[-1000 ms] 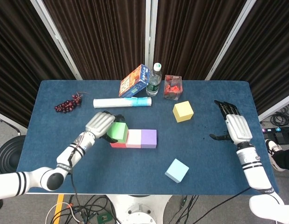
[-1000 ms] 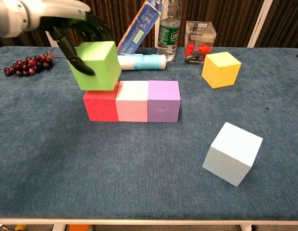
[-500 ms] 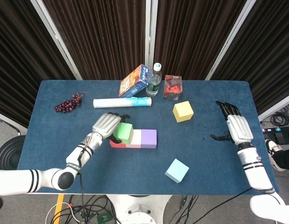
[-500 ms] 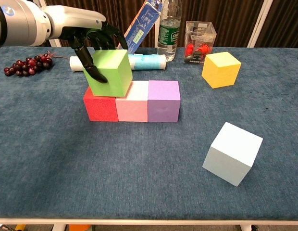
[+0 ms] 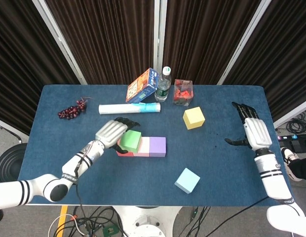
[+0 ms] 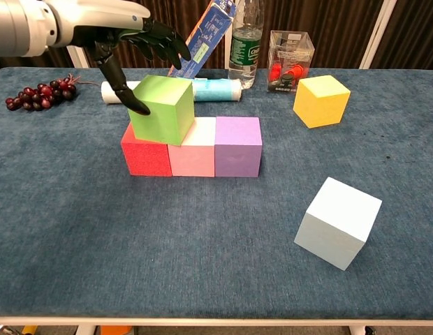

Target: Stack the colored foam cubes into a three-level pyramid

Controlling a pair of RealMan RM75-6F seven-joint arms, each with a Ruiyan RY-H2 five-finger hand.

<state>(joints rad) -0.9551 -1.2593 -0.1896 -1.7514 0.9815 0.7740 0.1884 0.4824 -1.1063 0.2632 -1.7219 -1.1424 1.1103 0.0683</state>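
Observation:
A row of three cubes lies mid-table: red [image 6: 145, 157], pink [image 6: 191, 155] and purple [image 6: 238, 146]. The green cube [image 6: 162, 109] rests on top, straddling the red and pink ones. My left hand [image 6: 126, 42] hovers over its back left with fingers spread clear of the top; the thumb points down in front of the cube's front face. From the head view the left hand [image 5: 111, 132] is just left of the green cube [image 5: 130, 140]. The yellow cube [image 5: 193, 117] and light blue cube [image 5: 187, 179] lie apart. My right hand [image 5: 254, 133] stands open at the far right, holding nothing.
Along the back edge lie dark grapes [image 5: 71, 109], a white and blue roll [image 5: 128, 108], a tilted box [image 5: 142, 85], a water bottle [image 5: 163, 84] and a clear container [image 5: 182, 92] with red pieces. The blue table [image 5: 232, 173] has bare cloth at the front.
The green cube has moved right and down onto the red and pink cubes. My left hand's fingers have lifted off it and spread. The right hand barely shifted.

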